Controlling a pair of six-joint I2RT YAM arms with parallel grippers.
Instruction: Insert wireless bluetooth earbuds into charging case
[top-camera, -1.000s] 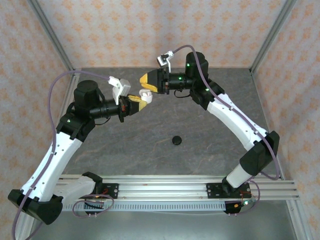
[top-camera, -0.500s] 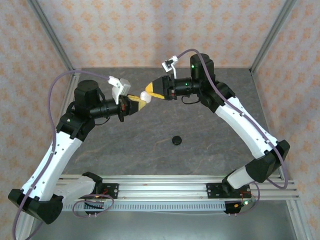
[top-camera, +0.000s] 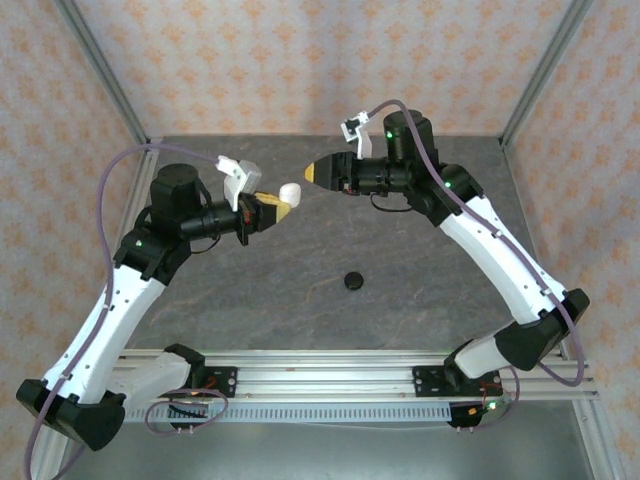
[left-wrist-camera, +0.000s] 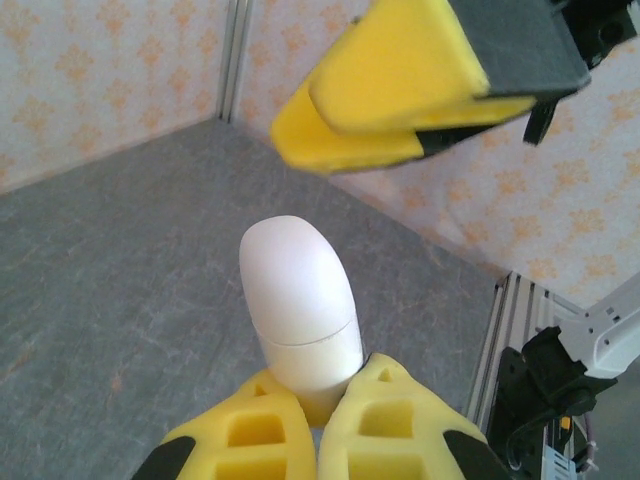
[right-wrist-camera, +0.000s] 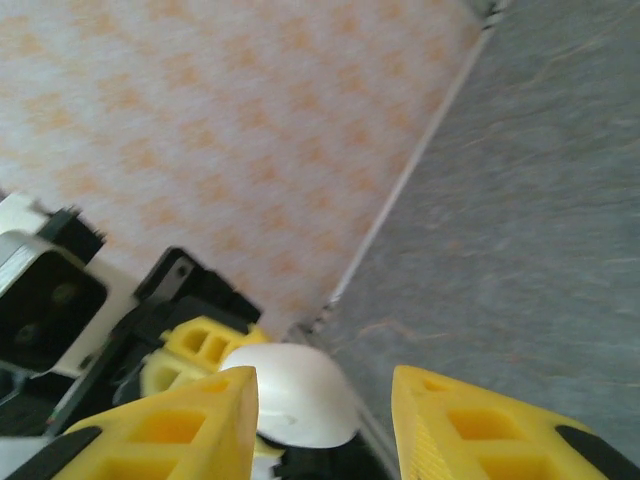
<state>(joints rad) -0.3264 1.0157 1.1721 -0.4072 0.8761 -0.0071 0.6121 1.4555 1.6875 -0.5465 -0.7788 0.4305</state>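
Left gripper (top-camera: 271, 207): closed on the lower end of the white charging case (top-camera: 289, 191). The case stands out past the fingertips and its rounded end points toward the opposite arm. In the left wrist view a seam runs around the case and the lid sits closed. The left arm rises from its base at the near left, and its forearm runs level toward the right, above the table (top-camera: 300, 310).

Right gripper (top-camera: 318, 172): jaws apart, with nothing between the fingers (right-wrist-camera: 215, 405). In the right wrist view the case shows beyond the gap, not within it. The gripper points left at the case and stands just clear of it, slightly higher in the top view. The right arm climbs from the near right and bends leftward at the wrist.

A small black round item (top-camera: 352, 280) lies on the table, nearer than both grippers and well apart from them. It is too small to tell whether it is an earbud.

Change over the last second: the right gripper was at the top of the case and has drawn back to the right. The right elbow has swung outward. The left arm and the black item are unchanged, but the case's lid was open and is now shut.
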